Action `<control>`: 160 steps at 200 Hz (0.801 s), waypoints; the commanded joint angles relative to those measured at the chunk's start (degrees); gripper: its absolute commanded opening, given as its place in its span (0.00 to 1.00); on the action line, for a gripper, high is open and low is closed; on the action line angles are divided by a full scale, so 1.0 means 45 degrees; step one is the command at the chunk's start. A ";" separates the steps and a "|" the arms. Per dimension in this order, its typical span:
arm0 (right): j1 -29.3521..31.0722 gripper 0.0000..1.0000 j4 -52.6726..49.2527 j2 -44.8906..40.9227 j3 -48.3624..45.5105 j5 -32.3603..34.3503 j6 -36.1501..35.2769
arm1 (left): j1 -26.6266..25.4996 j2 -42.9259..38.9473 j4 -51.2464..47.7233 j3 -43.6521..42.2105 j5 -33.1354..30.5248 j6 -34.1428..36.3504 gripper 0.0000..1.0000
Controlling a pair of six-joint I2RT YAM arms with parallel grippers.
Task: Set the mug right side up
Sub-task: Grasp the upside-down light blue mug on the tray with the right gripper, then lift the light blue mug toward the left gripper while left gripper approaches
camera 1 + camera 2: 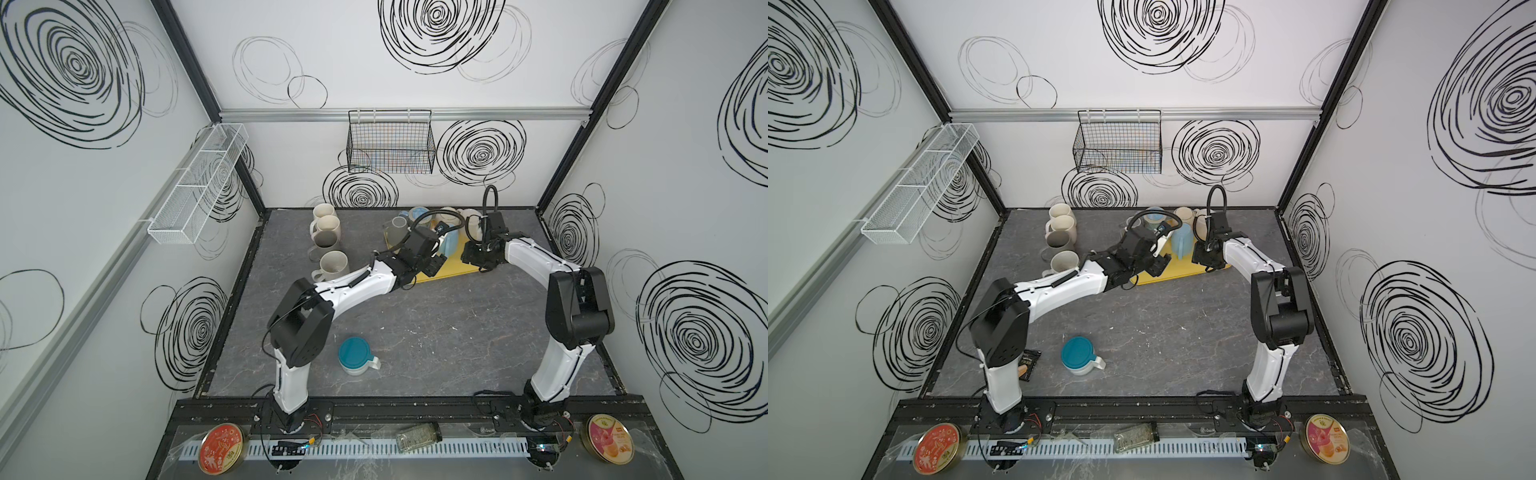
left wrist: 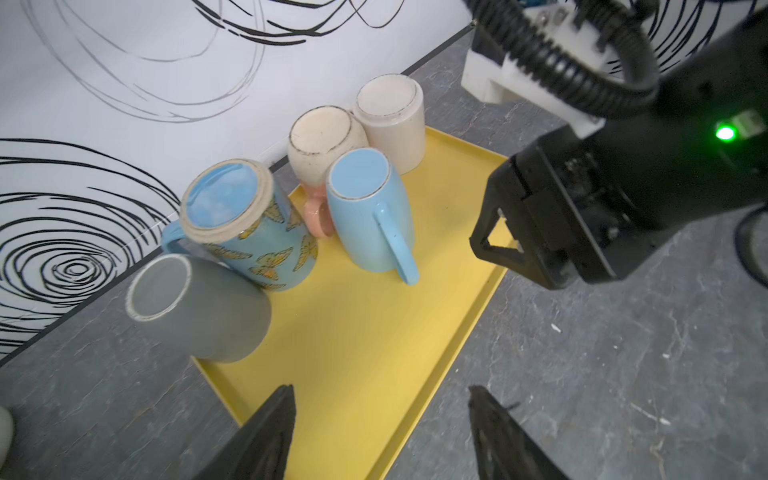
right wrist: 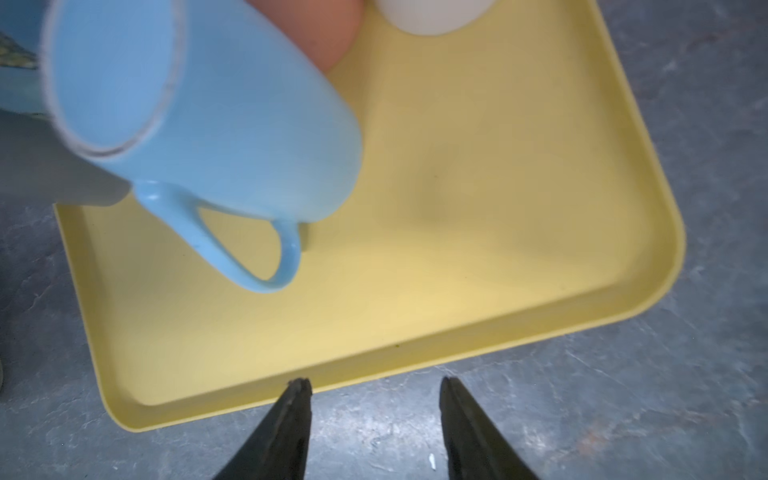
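Light-blue mug [image 2: 374, 224] stands inverted; my left pincer [image 3: 374, 386], apart and empty, should straddle its handle squarely.

Five mugs [image 2: 320, 141] are sitting bases-up, clustered at one end of the yellow tray [image 2: 365, 332] on the desk [image 2: 602, 374].
The light blue mug [image 2: 370, 216] is pointing its handle at bare tray floor; the left gripper [image 2: 380, 390] fingers [image 2: 266, 432] are hovering apart over the tray edge.
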 commanded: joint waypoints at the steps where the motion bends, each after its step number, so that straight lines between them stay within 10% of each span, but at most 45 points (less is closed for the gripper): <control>1: -0.0490 0.54 0.0490 -0.0996 -0.0776 -0.0934 0.0291 | -0.0144 0.1074 -0.0281 0.1373 -0.1095 -0.1927 0.70; 160: -0.1537 0.52 0.1546 -0.1050 -0.2718 -0.3428 0.0251 | 0.0058 0.6399 -0.1076 0.6685 -0.2017 -0.7066 0.66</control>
